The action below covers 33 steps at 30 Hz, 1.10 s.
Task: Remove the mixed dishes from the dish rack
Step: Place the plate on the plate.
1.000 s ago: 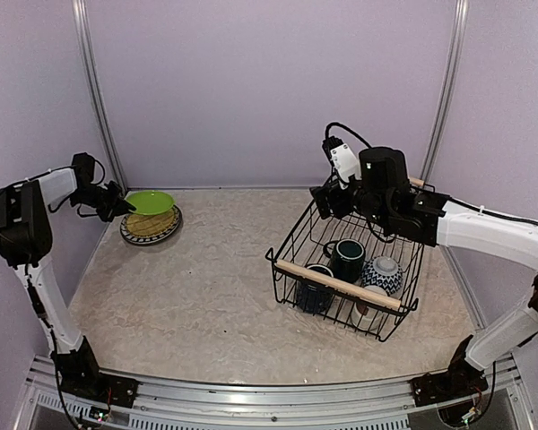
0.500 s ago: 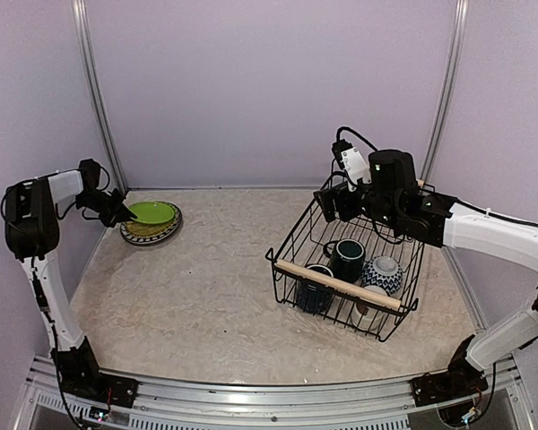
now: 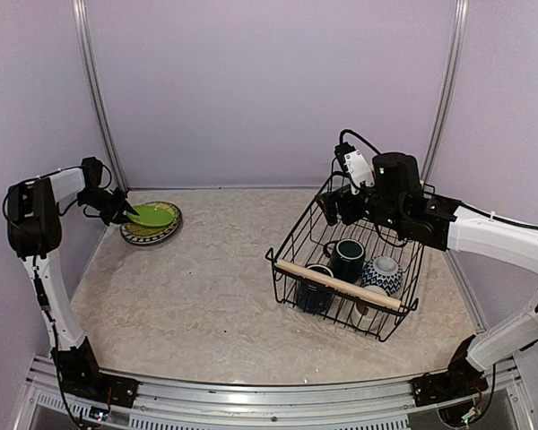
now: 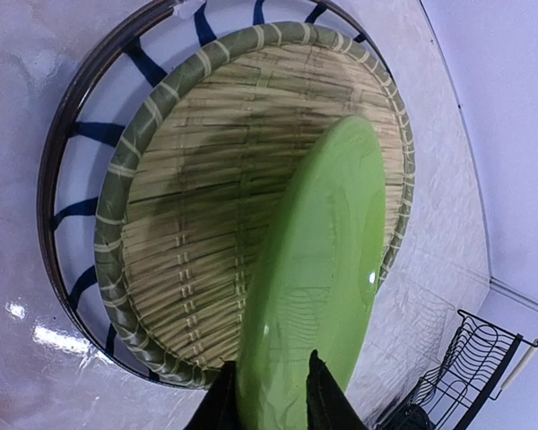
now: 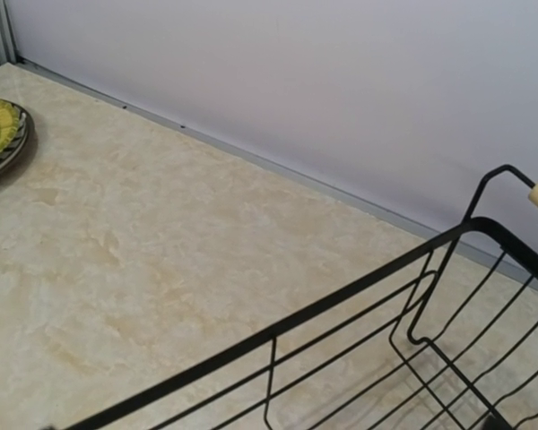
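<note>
L gripper straddles the near rim of the lime green plate, one finger each side; can't tell from the views whether it is pinching or already slack. Plate location: far-left of worktop, on top of tan lattice plate, which sits on gray plate w/ dark-blue stripes. The stack is well apart from the dish rack. Step in hand (judgement): set the green plate down on the stack and let go. To do it well:
- bring the held rim down until the plate lies flat before opening fully, so it doesn't drop or skid on the lattice
- keep it approx. centred in the lattice plate's well
- open slowly, then back out to the left along the plate's plane, fingers clear of the rim so nothing gets hooked or dragged

Orientation: face up and tilted, w/ the rim at the gripper raised and the opposite rim down on the lattice plate, low side toward the rack. Round disc, so no true long axis; in the wrist view it reads as a long ellipse running away from the fingers, due to tilt + oblique view. R gripper is spread wide and empty, at the rack's far-left corner. Inside rack: dark blue mug, second mug, blue-white bowl, small metal cup partly hidden by the near handle.
</note>
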{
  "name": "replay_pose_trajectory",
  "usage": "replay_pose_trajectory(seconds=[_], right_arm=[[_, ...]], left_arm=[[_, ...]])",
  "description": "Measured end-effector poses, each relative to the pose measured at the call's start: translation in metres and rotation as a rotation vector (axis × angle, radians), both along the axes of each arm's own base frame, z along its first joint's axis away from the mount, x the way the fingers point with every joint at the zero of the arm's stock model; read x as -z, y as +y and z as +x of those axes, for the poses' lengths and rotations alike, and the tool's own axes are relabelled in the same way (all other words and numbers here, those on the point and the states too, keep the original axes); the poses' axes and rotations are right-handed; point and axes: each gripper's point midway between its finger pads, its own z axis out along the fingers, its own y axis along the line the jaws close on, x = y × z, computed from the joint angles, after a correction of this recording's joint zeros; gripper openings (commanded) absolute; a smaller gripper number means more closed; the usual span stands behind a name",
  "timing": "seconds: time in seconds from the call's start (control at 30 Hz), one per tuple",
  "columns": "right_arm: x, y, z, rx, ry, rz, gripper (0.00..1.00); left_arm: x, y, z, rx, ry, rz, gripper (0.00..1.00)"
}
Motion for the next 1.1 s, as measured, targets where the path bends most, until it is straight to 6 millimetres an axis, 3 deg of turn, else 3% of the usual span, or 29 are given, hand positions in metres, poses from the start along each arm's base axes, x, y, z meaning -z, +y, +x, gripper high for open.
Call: replay_pose_trajectory(seconds=[0.13,0.67,1.1], right_arm=[[0.0001,-0.0001,0.0001,0.002,0.003,0.005,1.00],[0.0017,-0.0012,0.0000,0.010,0.012,0.008,1.00],[0.0019,-0.0019,0.0005,0.014,0.017,0.015,1.00]], left_arm=[[0.0014,0.0009,-0.0020,0.001,0.010,0.009,0.45],[0.0048,0.0026,-0.0052,-0.004,0.030,0.032,0.61],[0.0070,0.0028,-0.0064,0.001,0.037,0.060,0.87]])
